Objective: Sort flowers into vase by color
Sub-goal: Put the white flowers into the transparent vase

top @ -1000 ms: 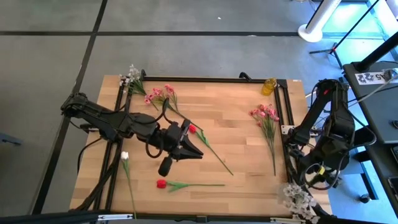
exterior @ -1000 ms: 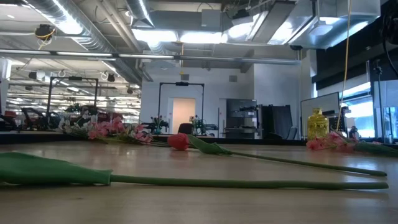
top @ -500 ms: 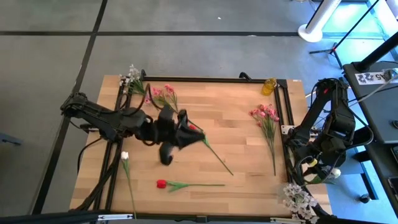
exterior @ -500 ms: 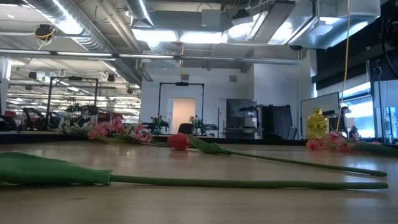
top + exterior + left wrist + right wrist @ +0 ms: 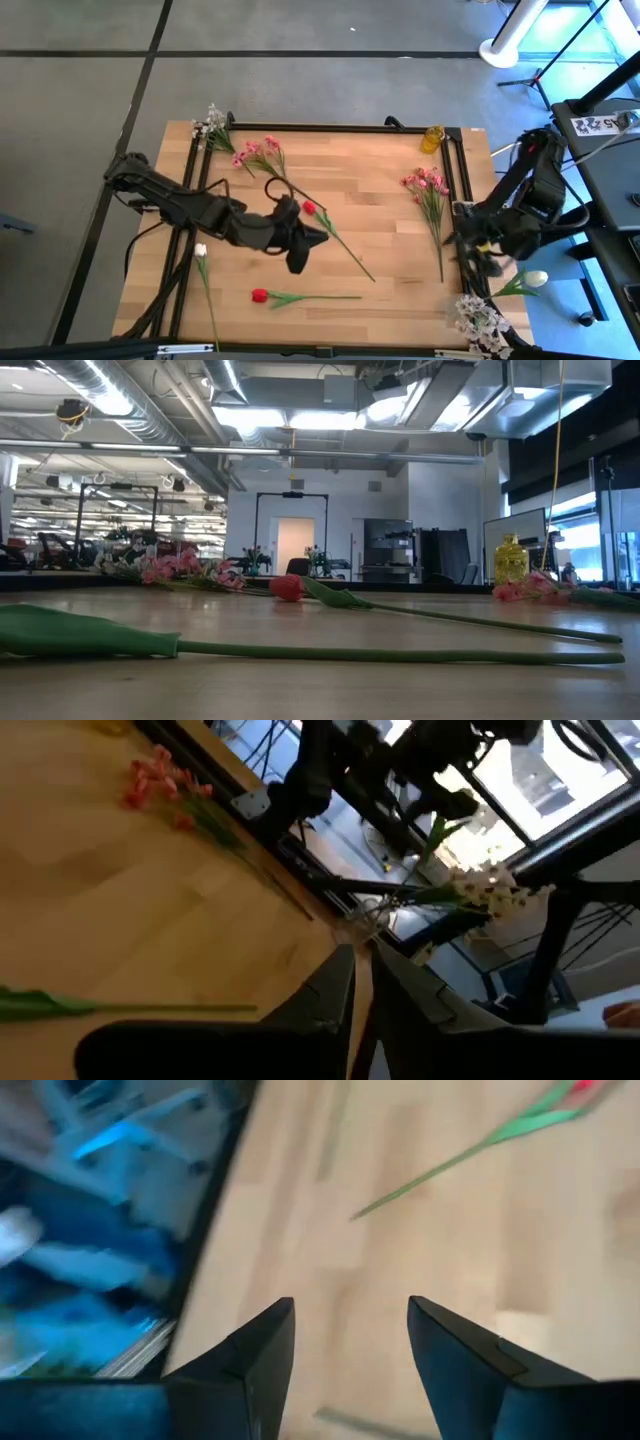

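Flowers lie flat on the wooden table (image 5: 380, 215). One red tulip (image 5: 310, 208) lies mid-table, its stem (image 5: 350, 255) running toward the near right. Another red tulip (image 5: 260, 295) lies near the front. A white tulip (image 5: 201, 250) lies at the left. Pink sprays (image 5: 258, 155) (image 5: 428, 185) and a white spray (image 5: 213, 125) lie farther back. My left gripper (image 5: 318, 240) (image 5: 362, 982) is shut, hovering beside the first tulip's stem and holding nothing. My right gripper (image 5: 466, 252) (image 5: 350, 1340) is open over the table's right edge, with nothing between its fingers.
A yellow vase (image 5: 432, 138) (image 5: 510, 558) stands at the far right corner. At the near right corner a clear vase (image 5: 365, 915) holds a white spray (image 5: 478, 318). A white tulip head (image 5: 537, 279) shows beyond the right edge. Black rails (image 5: 455, 190) frame the table.
My left gripper has rolled about its own axis and sunk toward the table, staying shut beside the red tulip's stem. My right gripper has swung from beyond the right edge toward the table and stays open. The flowers on the table have not moved.
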{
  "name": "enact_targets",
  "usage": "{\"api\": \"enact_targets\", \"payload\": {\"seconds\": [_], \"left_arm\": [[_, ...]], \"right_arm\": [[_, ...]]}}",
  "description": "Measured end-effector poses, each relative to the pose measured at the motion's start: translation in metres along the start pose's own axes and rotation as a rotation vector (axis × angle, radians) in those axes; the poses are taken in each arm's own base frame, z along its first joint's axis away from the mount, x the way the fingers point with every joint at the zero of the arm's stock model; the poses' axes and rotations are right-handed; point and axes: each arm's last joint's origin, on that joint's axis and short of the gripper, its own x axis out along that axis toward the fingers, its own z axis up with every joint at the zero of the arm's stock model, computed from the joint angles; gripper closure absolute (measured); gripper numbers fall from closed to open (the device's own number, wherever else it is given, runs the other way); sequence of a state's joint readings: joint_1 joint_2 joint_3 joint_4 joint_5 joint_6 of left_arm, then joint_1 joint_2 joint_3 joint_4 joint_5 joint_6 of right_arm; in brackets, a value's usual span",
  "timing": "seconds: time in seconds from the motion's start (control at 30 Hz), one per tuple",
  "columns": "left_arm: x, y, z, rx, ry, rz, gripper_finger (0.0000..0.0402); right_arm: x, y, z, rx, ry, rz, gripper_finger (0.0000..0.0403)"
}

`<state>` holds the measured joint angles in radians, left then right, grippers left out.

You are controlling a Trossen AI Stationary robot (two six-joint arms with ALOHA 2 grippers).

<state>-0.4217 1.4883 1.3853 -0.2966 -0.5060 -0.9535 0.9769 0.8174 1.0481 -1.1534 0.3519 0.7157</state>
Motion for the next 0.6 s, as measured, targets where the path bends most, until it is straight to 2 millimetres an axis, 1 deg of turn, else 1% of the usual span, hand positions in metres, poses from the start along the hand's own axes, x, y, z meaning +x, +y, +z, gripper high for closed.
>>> {"api": "enact_targets", "payload": {"seconds": [0.1, 0.17, 0.23, 0.3, 0.37, 0.47, 0.53, 0.6], "left_arm": [[-0.009, 0.003, -0.004, 0.027, 0.047, 0.040, 0.0365], [-0.017, 0.012, -0.004, 0.034, 0.080, 0.118, 0.0365], [-0.030, 0.022, 0.000, 0.031, 0.096, 0.212, 0.0365], [-0.048, 0.034, 0.005, 0.012, 0.115, 0.302, 0.0365], [-0.065, 0.046, 0.008, -0.007, 0.140, 0.403, 0.0365], [-0.079, 0.067, 0.006, 0.033, 0.161, 0.580, 0.0361], [-0.087, 0.080, 0.003, 0.067, 0.130, 0.691, 0.0354], [-0.093, 0.090, -0.002, 0.065, 0.080, 0.749, 0.0346]], "right_arm": [[0.014, -0.006, 0.013, -0.012, 0.008, -0.063, 0.0207], [0.025, -0.009, 0.025, -0.019, 0.013, -0.068, 0.0207], [0.035, -0.014, 0.037, -0.004, -0.006, -0.069, 0.0207], [0.045, -0.021, 0.051, 0.032, -0.046, -0.057, 0.0207], [0.055, -0.031, 0.066, 0.091, -0.083, -0.056, 0.0207], [0.072, -0.051, 0.084, 0.163, -0.132, -0.103, 0.0207], [0.082, -0.064, 0.094, 0.171, -0.160, -0.143, 0.0207], [0.089, -0.075, 0.103, 0.159, -0.199, -0.177, 0.0207]]}}
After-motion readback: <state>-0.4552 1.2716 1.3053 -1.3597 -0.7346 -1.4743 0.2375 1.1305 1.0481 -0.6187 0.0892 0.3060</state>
